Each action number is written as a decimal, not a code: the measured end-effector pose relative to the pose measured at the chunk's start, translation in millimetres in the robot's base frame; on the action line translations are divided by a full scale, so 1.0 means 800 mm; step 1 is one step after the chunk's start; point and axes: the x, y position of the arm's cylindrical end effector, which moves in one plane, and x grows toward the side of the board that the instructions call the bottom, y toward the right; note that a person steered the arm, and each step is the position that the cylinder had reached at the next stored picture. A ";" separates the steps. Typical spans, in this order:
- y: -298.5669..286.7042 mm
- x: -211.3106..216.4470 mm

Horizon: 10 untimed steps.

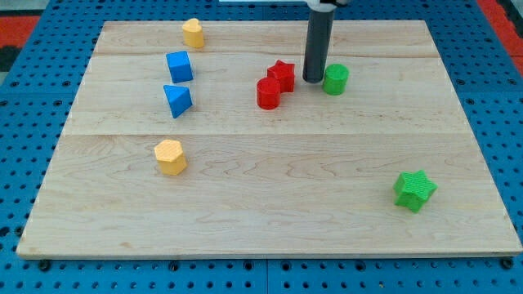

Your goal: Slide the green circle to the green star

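Note:
The green circle (335,79) stands on the wooden board in the upper middle-right of the view. The green star (414,190) lies far from it, near the view's lower right. My tip (313,79) is the lower end of the dark rod and sits just to the left of the green circle, touching it or nearly so. The red star (282,75) is just to the left of my tip.
A red cylinder (268,93) touches the red star at its lower left. A blue cube (179,66) and a blue triangle (177,100) sit at the left. A yellow block (193,33) is at the top, a yellow hexagon (170,157) at lower left.

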 end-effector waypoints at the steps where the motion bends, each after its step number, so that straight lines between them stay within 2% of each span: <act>1: 0.039 -0.024; 2: 0.074 0.058; 3: 0.075 0.104; 4: 0.061 0.075; 5: 0.013 0.086; 6: 0.048 0.156; 7: 0.111 0.184; 8: 0.115 0.151; 10: 0.118 0.174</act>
